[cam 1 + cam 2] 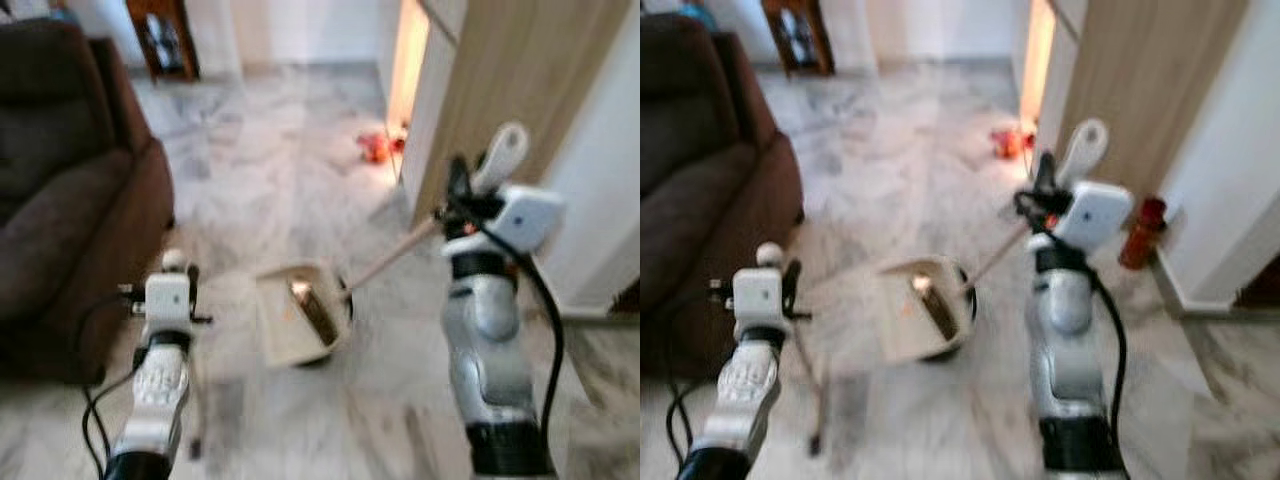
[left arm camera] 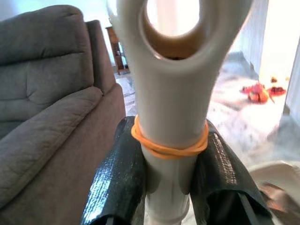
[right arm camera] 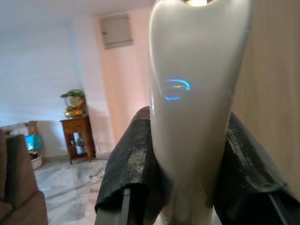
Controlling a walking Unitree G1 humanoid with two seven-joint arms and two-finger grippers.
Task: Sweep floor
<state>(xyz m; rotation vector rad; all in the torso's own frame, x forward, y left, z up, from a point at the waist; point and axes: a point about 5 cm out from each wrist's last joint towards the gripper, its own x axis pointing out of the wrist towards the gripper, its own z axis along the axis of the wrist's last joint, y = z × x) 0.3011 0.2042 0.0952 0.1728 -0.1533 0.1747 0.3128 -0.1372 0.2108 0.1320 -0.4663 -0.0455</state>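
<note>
Right gripper (image 3: 187,187) clamps dustpan handle (image 1: 505,155), its pole slanting to pan (image 1: 300,320) at 8 o'clock; left gripper (image 2: 171,178) pinches broom handle (image 2: 171,93), farther away.

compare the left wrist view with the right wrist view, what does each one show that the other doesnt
Left wrist view: an orange rubber band around the handle that the left gripper clamps, red objects on the floor, and the dustpan rim.

Right wrist view: a wooden side table bearing ornaments, and a wall panel.

Both: black fingers shut on a pale handle, the brown sofa, and marble floor.
</note>
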